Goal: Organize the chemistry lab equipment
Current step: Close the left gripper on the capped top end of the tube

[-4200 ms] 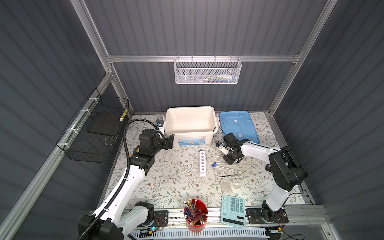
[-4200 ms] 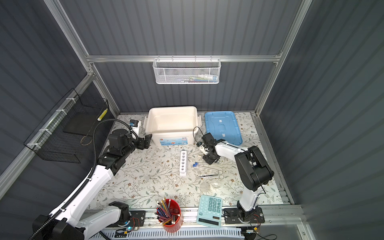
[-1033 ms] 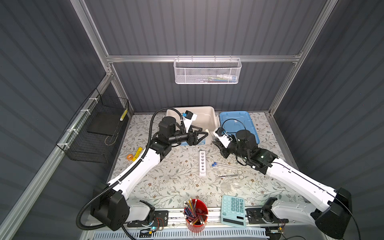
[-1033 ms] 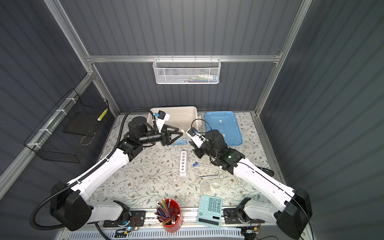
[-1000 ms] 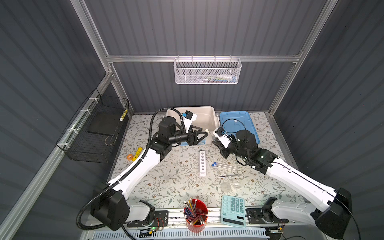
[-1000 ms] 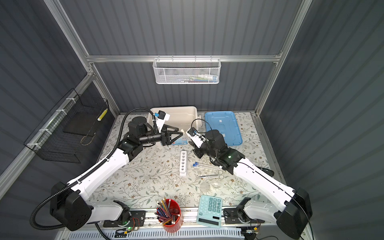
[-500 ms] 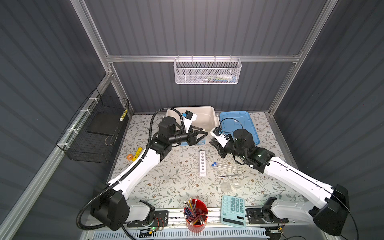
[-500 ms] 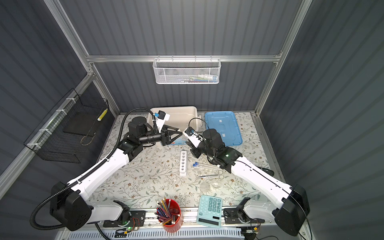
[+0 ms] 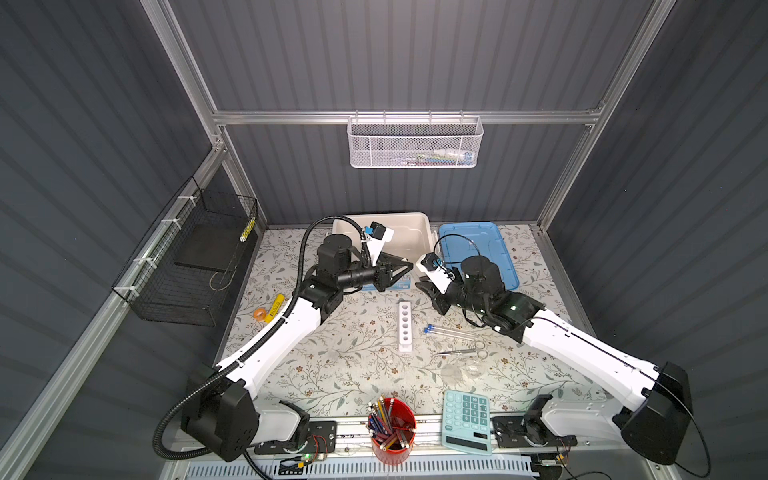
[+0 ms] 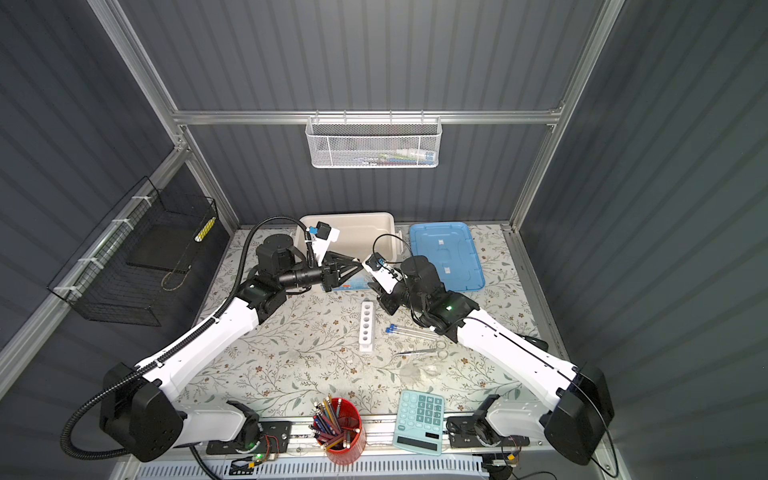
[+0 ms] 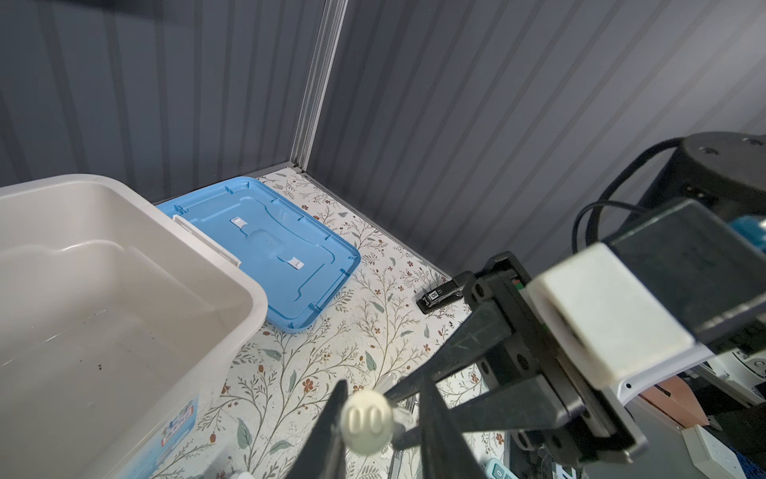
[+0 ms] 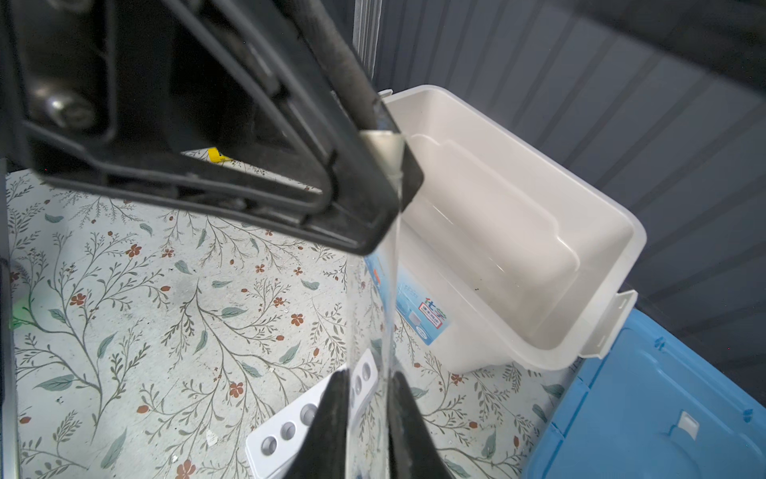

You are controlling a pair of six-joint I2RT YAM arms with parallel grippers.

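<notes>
Between ribbed walls [image 9: 415, 62], floral tabletop [image 9: 332, 353], faint dishes [image 9: 452, 371] perhaps.

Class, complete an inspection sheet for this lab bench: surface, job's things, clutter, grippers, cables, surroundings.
Surface: floral mat, no spill seen.
Job's things: white rack, two blue-capped tubes, scissors-like tool on the mat; clear tube held above it.
Clutter: red pencil cup, calculator, yellow marker.
Grippers: right gripper shut on the clear tube; jaws of the left gripper flank its cream cap, grip uncertain.
Cables: black hose on left arm; thin loop at right wrist.
Surroundings: white bin, blue lid, mesh basket, wire basket.
</notes>
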